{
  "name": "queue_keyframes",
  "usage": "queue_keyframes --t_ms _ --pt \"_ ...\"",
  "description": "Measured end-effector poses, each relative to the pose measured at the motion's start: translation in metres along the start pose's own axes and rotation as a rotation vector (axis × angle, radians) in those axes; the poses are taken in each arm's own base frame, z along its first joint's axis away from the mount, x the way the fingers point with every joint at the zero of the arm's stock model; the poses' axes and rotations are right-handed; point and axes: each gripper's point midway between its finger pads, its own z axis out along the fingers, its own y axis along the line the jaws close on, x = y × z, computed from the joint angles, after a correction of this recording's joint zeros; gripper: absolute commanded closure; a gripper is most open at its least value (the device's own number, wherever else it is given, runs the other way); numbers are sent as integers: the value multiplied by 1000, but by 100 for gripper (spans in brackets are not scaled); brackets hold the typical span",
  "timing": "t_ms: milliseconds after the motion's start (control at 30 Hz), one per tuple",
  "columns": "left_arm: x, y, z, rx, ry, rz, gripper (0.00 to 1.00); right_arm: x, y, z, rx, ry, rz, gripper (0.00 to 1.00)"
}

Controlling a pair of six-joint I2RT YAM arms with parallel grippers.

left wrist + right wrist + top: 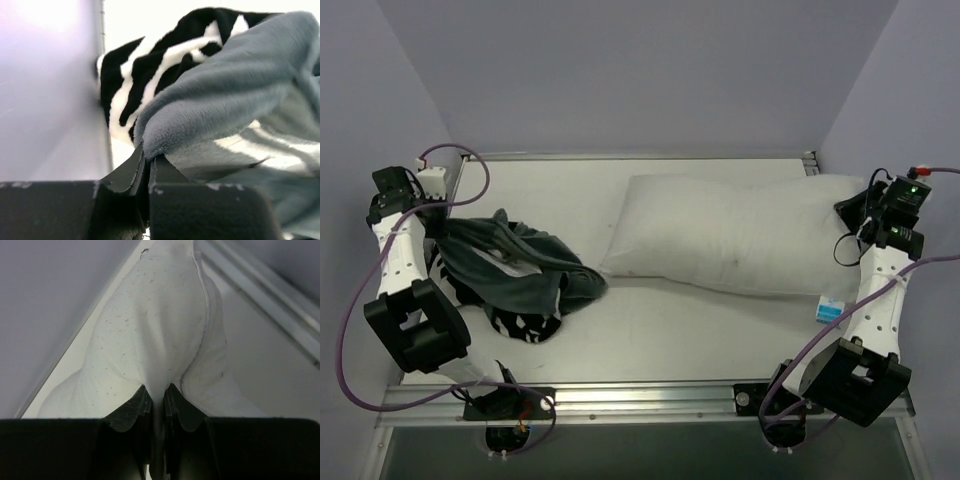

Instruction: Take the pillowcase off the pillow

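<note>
Top external view: where do we have the pillowcase?

We have it heaped on the table right at the left claw, mostly grey side out, with stripes showing underneath. It is off the pillow, whose far end lies just beside the heap. We cannot tell whether they touch.

And the claws?

Our left claw is pinched tight on a grey fold of the pillowcase, with nothing but cloth in its grip. Our right claw is pinched tight on a corner of the pillow, which stretches away ahead of it toward the left claw.

How will they handle?

We judge the pillowcase light, plush and floppy. It will drape and drag from wherever we pinch it, so a hem or a doubled fold, like the one in the left claw, is the place. The pillow looks light and squashy. A pinched corner gives, so we would take the seam edge and expect the far end to trail on the table.

Count?

One pillowcase, one pillow, two claws, and one small blue-and-white tag behind the right claw, back toward its arm's base.
</note>
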Motion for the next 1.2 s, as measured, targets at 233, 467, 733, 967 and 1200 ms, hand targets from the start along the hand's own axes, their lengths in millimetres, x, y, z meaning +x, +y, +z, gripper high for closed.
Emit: queue_keyframes --t_ms 233,467,733,967,1200 --pt "-29 -28 3 17 -70 89 98 -33 -7 1 47 -186 -39 100" --pt "-78 -139 -2 200 -156 280 87 54 -50 20 126 -46 7 90" --pt "-111 -159 32 213 -144 265 6 65 -64 24 179 -24 -1 0" --pt "-97 -157 2 213 -127 220 6 10 -7 0 145 -169 -178 0" --pt "-108 -142 -123 143 -356 228 6 -4 19 -19 101 -216 -266 0"
